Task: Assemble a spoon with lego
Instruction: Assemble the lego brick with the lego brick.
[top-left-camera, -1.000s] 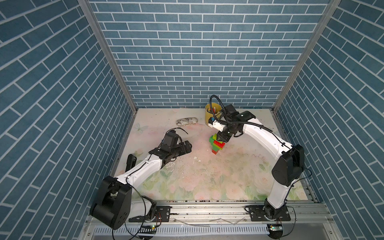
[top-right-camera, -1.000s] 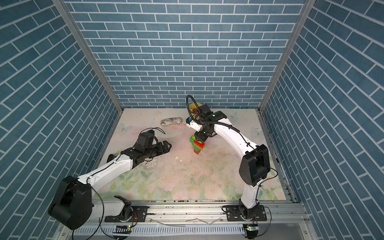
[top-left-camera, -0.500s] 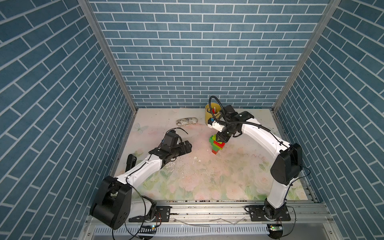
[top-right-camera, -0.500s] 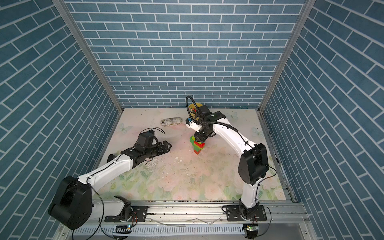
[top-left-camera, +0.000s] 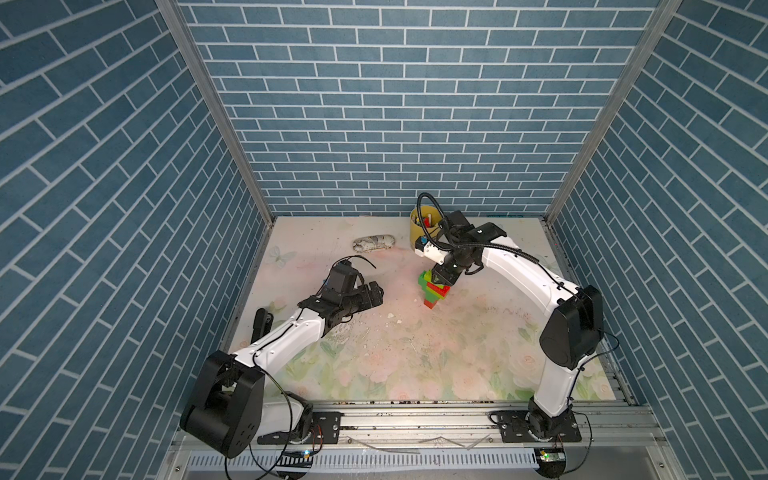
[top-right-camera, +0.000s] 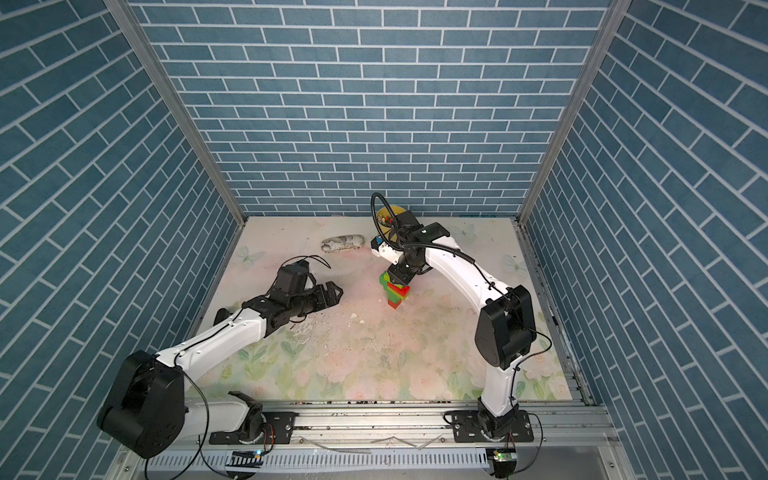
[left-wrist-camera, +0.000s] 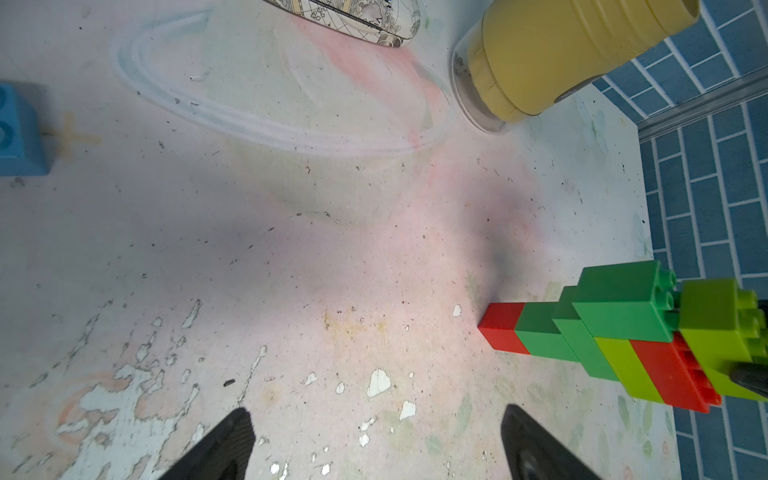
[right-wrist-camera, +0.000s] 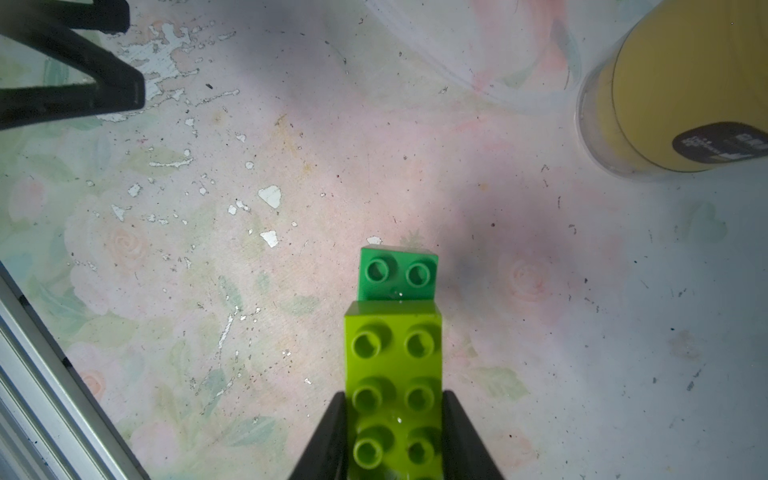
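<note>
1. Right wrist view: I can see my right gripper clenched on the lime brick that tops the spoon. One dark finger presses on each long side of the brick, and its studs face the camera.
2. A green brick juts out beyond the lime one, a step lower.
3. In both top views the spoon stands near the middle of the floral mat, towards the back. It is upright, with its narrow red end down and its wider green, lime and red part up under the right gripper.
4. From the left wrist camera the stack runs red, green, green, lime, red and lime. The red foot appears to touch the mat, though I cannot be sure it bears weight.
5. My left gripper is released, with its jaws spread wide and nothing between them. It hangs over bare mat, well apart from the spoon and on the spoon's left side in the top views.
6. A loose light-blue brick sits on the mat at the edge of the left wrist picture, away from the stack. I cannot pick it out in the top views.
7. A yellow cup stands at the back of the mat behind the right arm, and a patterned pouch lies just to its left.
</note>
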